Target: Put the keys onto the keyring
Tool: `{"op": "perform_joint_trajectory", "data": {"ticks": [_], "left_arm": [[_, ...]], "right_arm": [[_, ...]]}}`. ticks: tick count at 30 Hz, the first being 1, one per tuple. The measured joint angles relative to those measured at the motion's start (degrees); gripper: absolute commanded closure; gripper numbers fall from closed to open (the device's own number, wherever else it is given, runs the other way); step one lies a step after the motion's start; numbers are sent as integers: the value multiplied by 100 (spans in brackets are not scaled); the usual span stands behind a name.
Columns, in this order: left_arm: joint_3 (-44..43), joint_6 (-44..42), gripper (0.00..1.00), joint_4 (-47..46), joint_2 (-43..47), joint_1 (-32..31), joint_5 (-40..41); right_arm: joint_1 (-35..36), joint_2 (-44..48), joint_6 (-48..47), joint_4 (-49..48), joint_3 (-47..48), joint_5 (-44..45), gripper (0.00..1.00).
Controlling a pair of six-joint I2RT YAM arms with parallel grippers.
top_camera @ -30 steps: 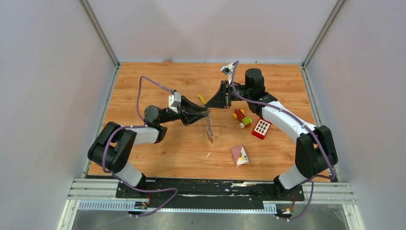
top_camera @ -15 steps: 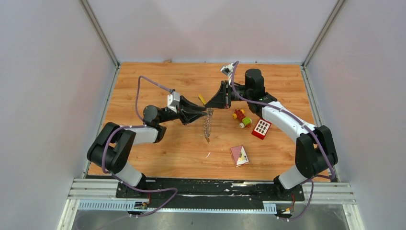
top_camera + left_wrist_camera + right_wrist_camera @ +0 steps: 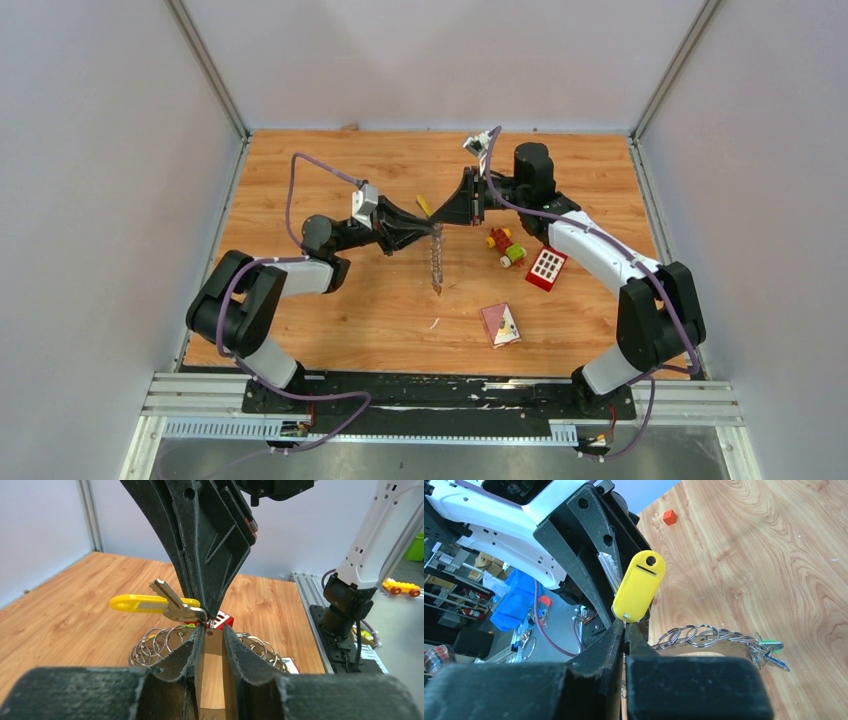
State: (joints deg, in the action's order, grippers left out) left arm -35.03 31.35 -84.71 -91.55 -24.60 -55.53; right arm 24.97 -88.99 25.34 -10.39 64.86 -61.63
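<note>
Mid-table, two arms meet tip to tip above the wooden table (image 3: 330,170): the left gripper (image 3: 428,233) reaches in from 8 o'clock and the right gripper (image 3: 441,222) from 2 o'clock. Between them hangs the keyring (image 3: 436,262), a chain of linked silver rings dropping from the meeting point toward 6 o'clock in the overhead view, its lower end close to the wood. The right gripper's jaws are pressed together on a thin wire loop at the top of that chain. Out of the pinch sticks a yellow tag (image 3: 639,585), and beside it is a silver key (image 3: 175,605) whose blade slants toward 11 o'clock in the left wrist view. Whether that key is already threaded onto the rings cannot be told. The left gripper's jaws stand a little apart — bare wood shows through the gap — with their tips on either side of the right gripper's tip. Whether they touch the wire is not clear. At the chain's far end, the right wrist view shows small keys (image 3: 771,652) with blue and green heads. Off to the keyring's 3 o'clock lies a yellow-red-green toy (image 3: 506,246). A red block (image 3: 546,268) with white buttons sits just beyond it at 4 o'clock. A pink card (image 3: 501,324) lies at 5 o'clock — all three well apart from the grippers.
</note>
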Motion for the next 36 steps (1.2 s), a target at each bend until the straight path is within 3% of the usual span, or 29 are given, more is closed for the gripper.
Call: {"op": "perform_joint_trajectory", "data": {"ticks": [7,14,36], "left_arm": [[-17,35,84,-4,-57,-13,42],[-72,103,100,-37,-177,-55,83],[17,612,100,-31,70,-94,70]], "right_arm": [[0,0,0,24,0,-4,100],[-4,0,-4,26,-11,-4,100],[-33,72,-59,-195,-50,-367,95]]}}
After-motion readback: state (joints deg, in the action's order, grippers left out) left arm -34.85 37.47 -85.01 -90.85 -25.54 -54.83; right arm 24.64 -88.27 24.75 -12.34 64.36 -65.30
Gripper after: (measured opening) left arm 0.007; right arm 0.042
